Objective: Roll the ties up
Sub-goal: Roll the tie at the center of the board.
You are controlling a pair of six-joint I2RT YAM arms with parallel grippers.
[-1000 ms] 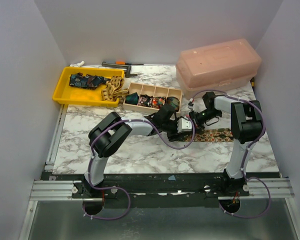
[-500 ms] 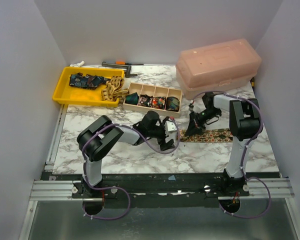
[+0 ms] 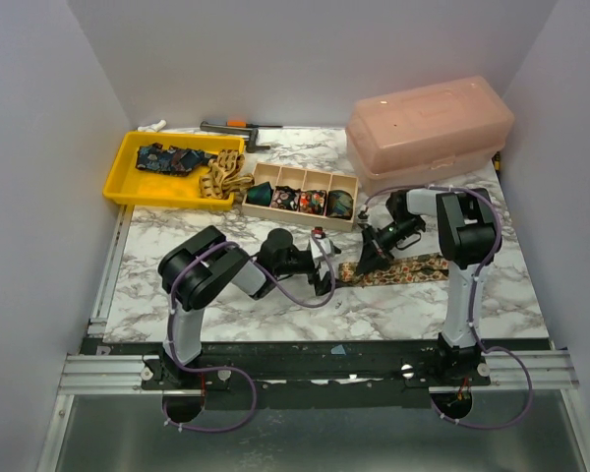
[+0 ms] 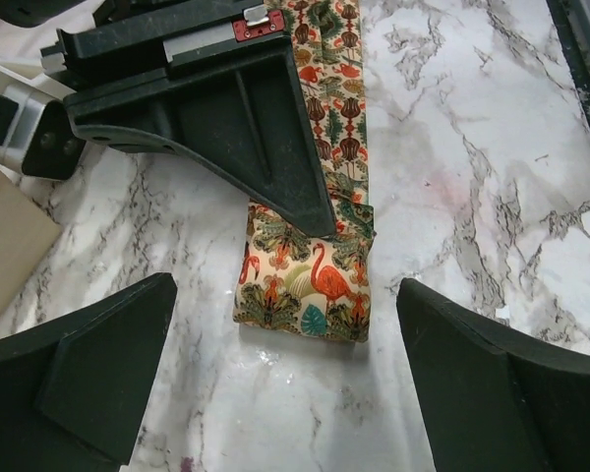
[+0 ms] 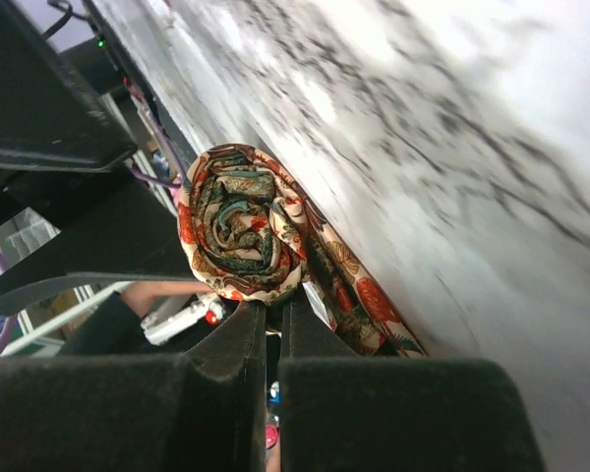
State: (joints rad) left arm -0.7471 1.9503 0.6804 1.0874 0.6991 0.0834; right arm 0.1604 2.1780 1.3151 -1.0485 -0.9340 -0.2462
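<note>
Tie coil (image 4: 305, 287) sits clear between wide-apart left fingers (image 4: 98, 379); right fingers (image 4: 246, 128), together, press its far edge.

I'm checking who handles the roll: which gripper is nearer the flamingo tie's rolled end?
Right. The right gripper, shut, has its tip against the rolled end; the left gripper is open, facing it across a gap.

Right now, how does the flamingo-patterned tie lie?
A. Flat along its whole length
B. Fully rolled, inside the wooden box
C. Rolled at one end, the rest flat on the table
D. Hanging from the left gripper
C: the tie has a coil at one end, seen as a spiral in the right wrist view, while the rest of its length lies flat on the table.
</note>
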